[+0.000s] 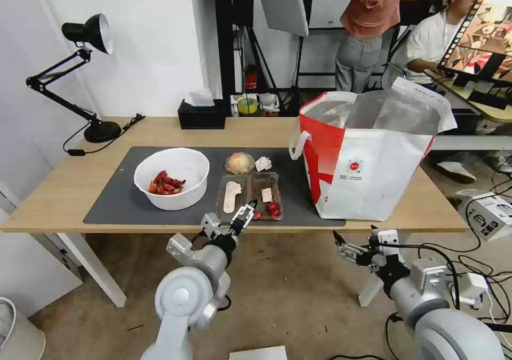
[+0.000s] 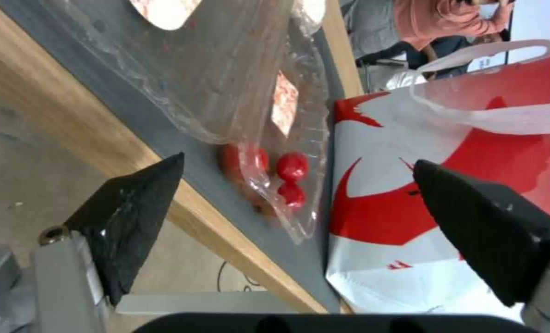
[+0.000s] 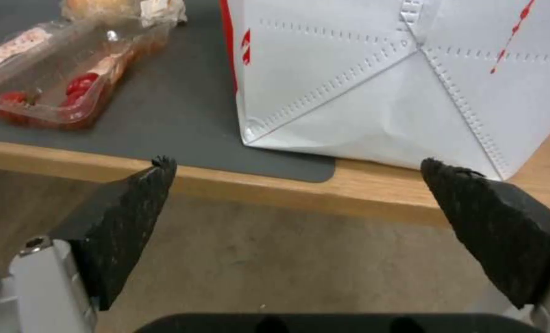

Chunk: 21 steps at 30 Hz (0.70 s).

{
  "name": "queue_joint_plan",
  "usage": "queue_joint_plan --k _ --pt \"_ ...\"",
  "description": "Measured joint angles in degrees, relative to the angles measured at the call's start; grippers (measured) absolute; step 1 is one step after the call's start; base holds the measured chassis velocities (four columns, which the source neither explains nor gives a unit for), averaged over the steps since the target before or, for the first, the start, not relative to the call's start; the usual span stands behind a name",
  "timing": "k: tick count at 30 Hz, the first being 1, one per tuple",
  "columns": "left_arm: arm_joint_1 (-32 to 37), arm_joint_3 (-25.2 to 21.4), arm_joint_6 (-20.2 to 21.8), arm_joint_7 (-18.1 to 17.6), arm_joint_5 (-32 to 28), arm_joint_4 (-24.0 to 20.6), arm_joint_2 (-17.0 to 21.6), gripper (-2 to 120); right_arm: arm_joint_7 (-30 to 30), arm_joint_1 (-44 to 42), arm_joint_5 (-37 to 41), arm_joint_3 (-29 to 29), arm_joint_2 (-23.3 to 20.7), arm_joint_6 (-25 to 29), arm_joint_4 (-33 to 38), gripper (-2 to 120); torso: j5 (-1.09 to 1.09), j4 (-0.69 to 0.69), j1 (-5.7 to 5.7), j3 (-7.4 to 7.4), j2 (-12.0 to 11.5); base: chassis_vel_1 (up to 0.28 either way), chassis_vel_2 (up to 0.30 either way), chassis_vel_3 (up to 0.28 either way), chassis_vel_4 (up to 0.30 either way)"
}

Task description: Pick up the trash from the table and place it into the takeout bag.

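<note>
- A clear tray point(image 1: 249, 195), two compartments holding paper scraps and small red pieces, is lying on the grey mat point(image 1: 117, 200) near the worktop's point(image 1: 64, 189) front edge, between a white bowl point(image 1: 172, 178) of red shells and the red-and-white bag point(image 1: 368, 157).
- The left hand point(image 1: 246, 214) is hovering at the tray's near edge, fingers spread wide, holding nothing.
- The right hand point(image 1: 338, 241) is waiting just in front of the worktop edge before the bag, also wide open.

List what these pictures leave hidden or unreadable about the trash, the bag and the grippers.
- Takeout bag, head view: its floor is hidden by its own walls; contents unknown.
- Round red logo: print too small to read.
- Clear tray, left wrist view: far end cut off by the edge.
- Left gripper, head view: jaws' contact with the tray's rim unclear.
</note>
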Motion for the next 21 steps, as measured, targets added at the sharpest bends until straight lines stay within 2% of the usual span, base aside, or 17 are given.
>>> queue_joint_plan --k 21 --pt "-2.41 -0.88 -1.05 -1.83 -0.23 2.34 -0.34 100 -0.62 -0.34 -1.59 -0.76 -0.35 1.29 -0.96 100 0.00 0.00 0.00 0.00 0.00 0.000 0.000 0.000 0.000"
